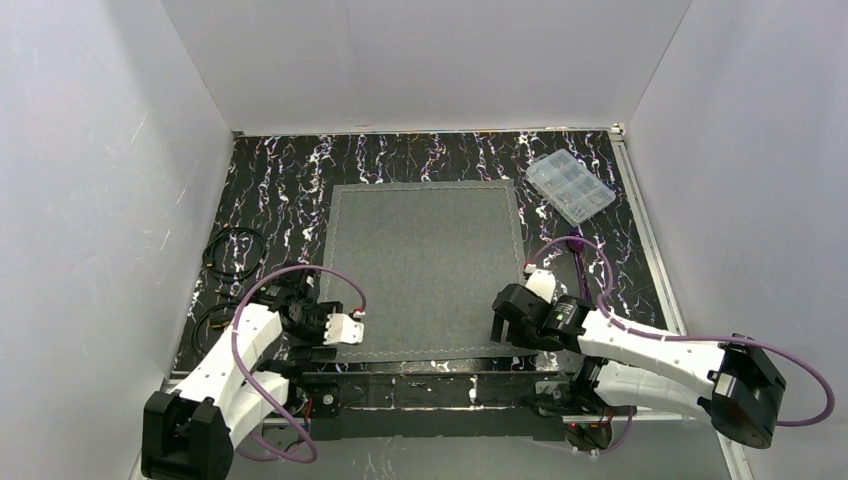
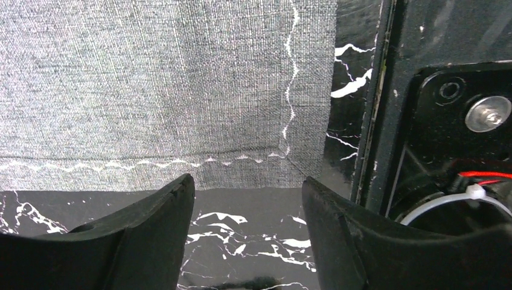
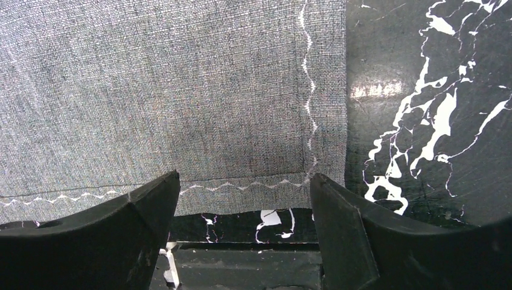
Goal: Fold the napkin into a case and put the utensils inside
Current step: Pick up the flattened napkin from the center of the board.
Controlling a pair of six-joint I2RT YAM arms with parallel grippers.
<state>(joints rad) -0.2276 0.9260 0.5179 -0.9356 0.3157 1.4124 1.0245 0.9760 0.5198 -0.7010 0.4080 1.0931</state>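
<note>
1. The left claw point(image 2: 247, 187) has its fingers spread apart and grips nothing. One near corner of the napkin point(image 1: 420, 265) lies just ahead of its tips, flat on the marbled table point(image 1: 280, 190).
2. The right claw point(image 3: 244, 184) is likewise spread and empty. The napkin's other near corner lies just ahead of it, with the stitched hem running across the gap.
3. The napkin lies unfolded, a flat square stretching away from both claws.
4. A clear plastic box point(image 1: 570, 187) sits well beyond the right claw, past the napkin's far corner.
</note>
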